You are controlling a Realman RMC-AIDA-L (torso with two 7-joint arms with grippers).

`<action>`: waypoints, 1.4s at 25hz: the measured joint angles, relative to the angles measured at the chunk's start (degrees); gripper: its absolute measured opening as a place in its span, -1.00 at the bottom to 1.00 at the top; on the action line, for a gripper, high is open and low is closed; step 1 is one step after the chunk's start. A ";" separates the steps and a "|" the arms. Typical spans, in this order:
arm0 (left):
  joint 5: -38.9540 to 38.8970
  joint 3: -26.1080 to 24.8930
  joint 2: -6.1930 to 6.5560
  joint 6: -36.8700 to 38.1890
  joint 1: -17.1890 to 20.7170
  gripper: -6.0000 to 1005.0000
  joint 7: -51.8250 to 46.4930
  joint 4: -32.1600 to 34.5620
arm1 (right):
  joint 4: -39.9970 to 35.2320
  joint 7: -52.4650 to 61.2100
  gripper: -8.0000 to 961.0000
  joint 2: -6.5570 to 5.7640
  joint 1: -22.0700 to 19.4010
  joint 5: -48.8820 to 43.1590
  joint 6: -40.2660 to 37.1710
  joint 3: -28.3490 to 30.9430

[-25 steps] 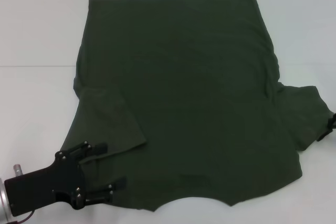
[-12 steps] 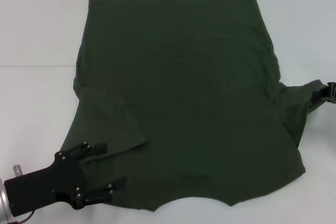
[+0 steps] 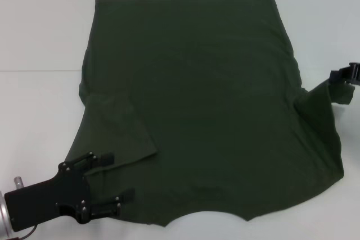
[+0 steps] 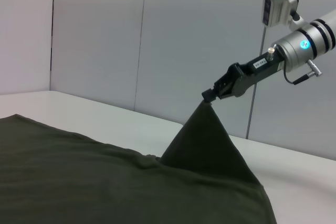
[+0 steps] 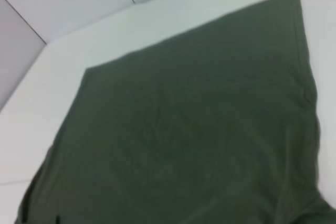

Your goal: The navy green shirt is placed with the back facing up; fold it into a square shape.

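right gripper (image 3: 343,75) pinching raised sleeve of navy green shirt (image 3: 197,99) | left gripper (image 3: 107,186) spread, above shirt corner

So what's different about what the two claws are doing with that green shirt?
The right gripper is shut on the shirt's right sleeve, raised clear of the table so the cloth hangs in a peak. The left gripper is open and above the shirt's near left corner, by the left sleeve, which lies folded flat. Both are black.
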 joint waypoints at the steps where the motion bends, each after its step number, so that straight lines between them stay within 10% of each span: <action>1: 0.00 0.00 -0.01 -0.01 0.00 0.85 0.00 0.00 | -0.31 -0.05 -0.98 0.00 -0.04 0.42 -0.02 0.00; 28: 0.04 0.00 -0.34 0.35 0.17 0.86 -0.79 0.00 | 9.17 -0.07 -0.96 2.21 3.67 0.34 6.60 -17.54; 35: 0.26 0.00 -0.41 0.49 0.18 0.86 -0.82 -0.67 | 9.84 0.04 -0.67 2.22 3.31 0.56 7.37 -17.08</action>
